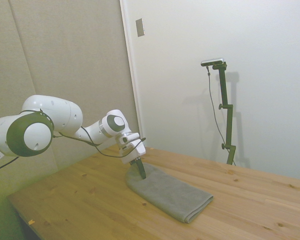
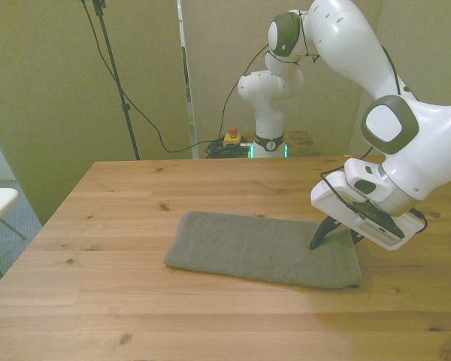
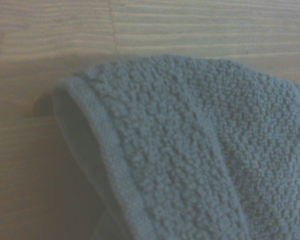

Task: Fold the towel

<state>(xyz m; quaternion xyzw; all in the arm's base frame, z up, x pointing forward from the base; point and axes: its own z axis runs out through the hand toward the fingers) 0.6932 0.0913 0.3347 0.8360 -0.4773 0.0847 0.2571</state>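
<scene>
The gray towel (image 2: pixel 255 248) lies flat and folded on the wooden table (image 2: pixel 135 188), its long side running across the front view. My gripper (image 2: pixel 335 242) is down at the towel's end on the front view's right, tilted, with its dark fingers pinched on the edge there. In the side view the gripper (image 1: pixel 141 173) stands at the towel's (image 1: pixel 172 192) far-left end, its fingers drawn together into one dark shape. Up close in the wrist view, a corner of the towel (image 3: pixel 200 150) has its hem raised off the wood, with shadow beneath.
Bare table (image 1: pixel 80 200) surrounds the towel on every side. The arm's elbow (image 2: pixel 391 128) hangs over the table's side on the front view's right. A cable and a red button (image 2: pixel 231 135) sit beyond the far edge.
</scene>
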